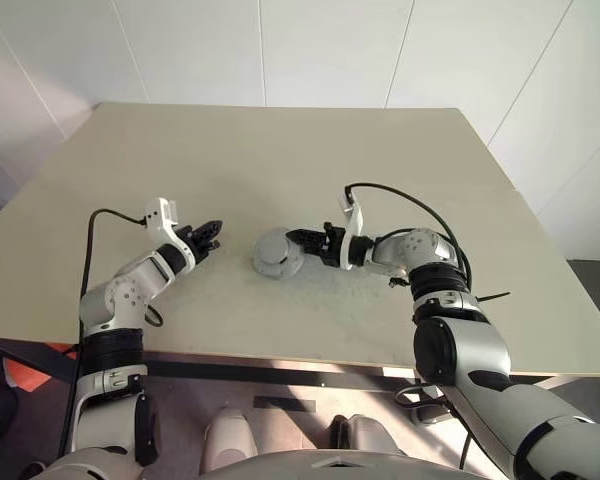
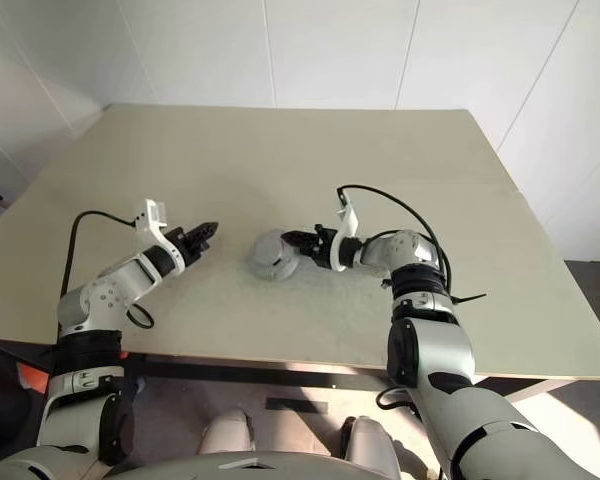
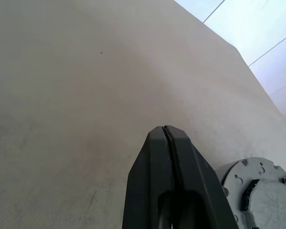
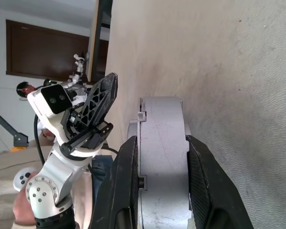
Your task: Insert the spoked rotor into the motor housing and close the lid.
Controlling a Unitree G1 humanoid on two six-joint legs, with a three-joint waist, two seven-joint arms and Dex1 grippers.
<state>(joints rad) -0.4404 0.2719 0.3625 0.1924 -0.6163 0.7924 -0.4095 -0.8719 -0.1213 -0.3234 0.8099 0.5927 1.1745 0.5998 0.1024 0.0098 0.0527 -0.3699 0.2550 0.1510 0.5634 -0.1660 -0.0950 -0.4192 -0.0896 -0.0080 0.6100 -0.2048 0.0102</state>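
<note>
1. While the motor housing [image 1: 277, 256] is held just above the table [image 1: 280, 160], we find the right gripper [image 1: 302, 241] clamped across its top and bottom faces.
2. We note the left gripper [image 1: 210, 236] pressed together, empty, near the housing.

Motor housing [image 1: 276, 255]: one, round and grey, held in the right gripper.
Table [image 1: 280, 160]: one, beige.
Grippers: two, the left gripper [image 1: 209, 236] and the right gripper [image 1: 298, 238].
Black cables: two, one on each arm.
</note>
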